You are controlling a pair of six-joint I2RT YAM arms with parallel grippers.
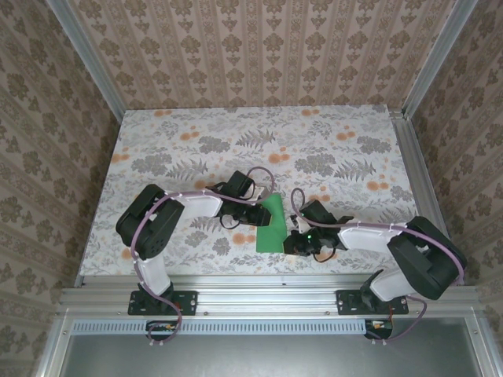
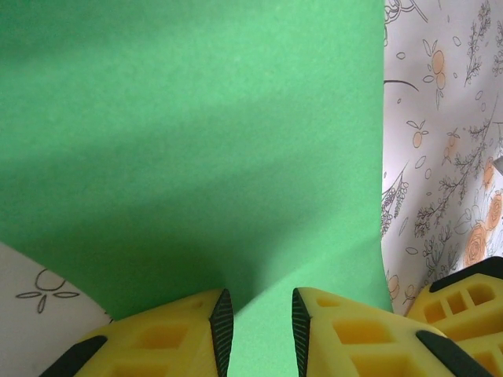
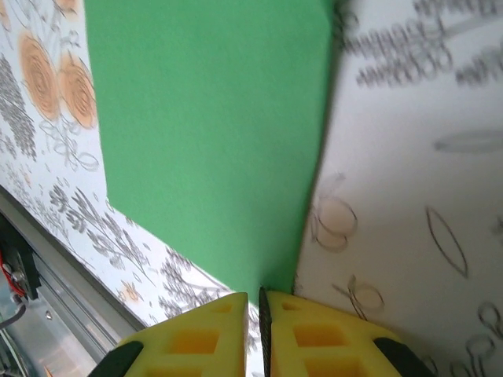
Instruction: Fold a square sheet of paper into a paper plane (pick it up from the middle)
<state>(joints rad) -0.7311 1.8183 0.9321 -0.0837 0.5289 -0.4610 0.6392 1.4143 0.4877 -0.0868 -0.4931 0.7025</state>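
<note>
The square sheet of paper (image 1: pixel 272 224) is bright green and lies as a narrow slanted strip between my two grippers near the table's front edge. My left gripper (image 1: pixel 253 210) comes in from its left. In the left wrist view the sheet (image 2: pixel 196 141) takes up most of the picture. The left gripper (image 2: pixel 258 302) has its jaws apart over it, with green showing in the gap. My right gripper (image 1: pixel 297 236) is at the sheet's right side. In the right wrist view its jaws (image 3: pixel 253 297) are slightly apart at the near edge of the sheet (image 3: pixel 212 133).
The floral tabletop (image 1: pixel 196 149) stretches away behind the paper. An aluminium rail (image 1: pixel 267 289) runs along the near edge, close under the right gripper (image 3: pixel 47 290). A yellow finger of the right gripper (image 2: pixel 471 290) sits at the lower right of the left wrist view.
</note>
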